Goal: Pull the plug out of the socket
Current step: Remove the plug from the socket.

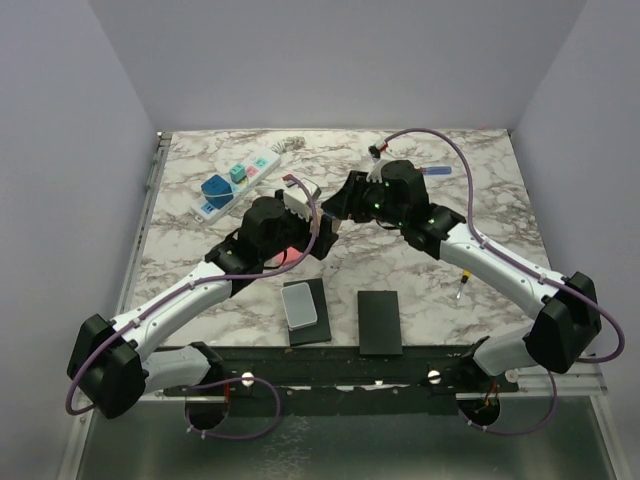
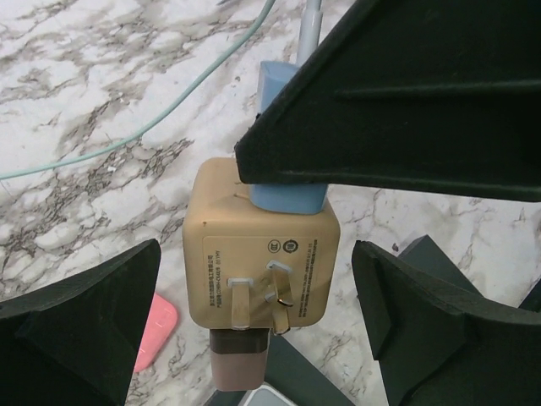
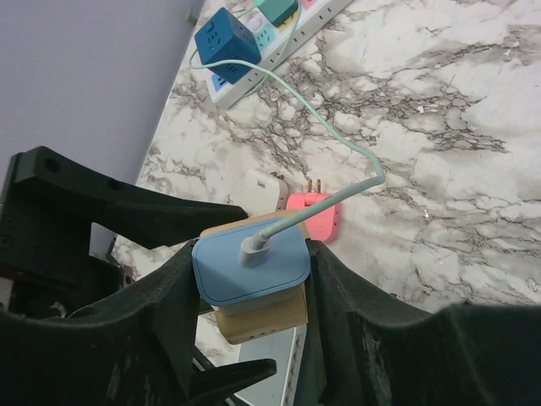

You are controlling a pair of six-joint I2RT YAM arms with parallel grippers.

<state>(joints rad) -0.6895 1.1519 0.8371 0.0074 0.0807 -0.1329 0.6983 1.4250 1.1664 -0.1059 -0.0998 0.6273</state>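
The marble table point(image 1: 480, 215) was bounded by walls on the left, far and right sides, and a metal rail was seen along its left edge. The power strip point(image 1: 262, 160) was laid diagonally in the far-left corner, close to that rail, with a blue cube point(image 3: 224, 38) seated on its near end. Open marble was left over most of the right half, broken only by a small blue item point(image 1: 437, 172) at the far right and a small tool point(image 1: 462, 285) beside the right forearm. At the near edge, a grey-topped pad point(image 1: 303, 310) and a black pad point(image 1: 380, 322) were set side by side between the two bases.

Both arms were stretched diagonally inward from the near corners, and their wrists were brought together over the table's middle, well apart from the strip.

The right gripper point(image 3: 254, 279) was clamped on a blue plug point(image 3: 224, 271), below which a tan cube adapter point(image 2: 296, 271) was attached, its prongs bared and clear of any outlet. A teal cable point(image 3: 338, 135) was led from the blue plug toward the strip. The left gripper point(image 2: 256, 262) was held with its fingers wide apart, one on each side of the tan cube, and neither was seen touching it. A pink plug point(image 3: 317, 216) was lying on the marble beneath.
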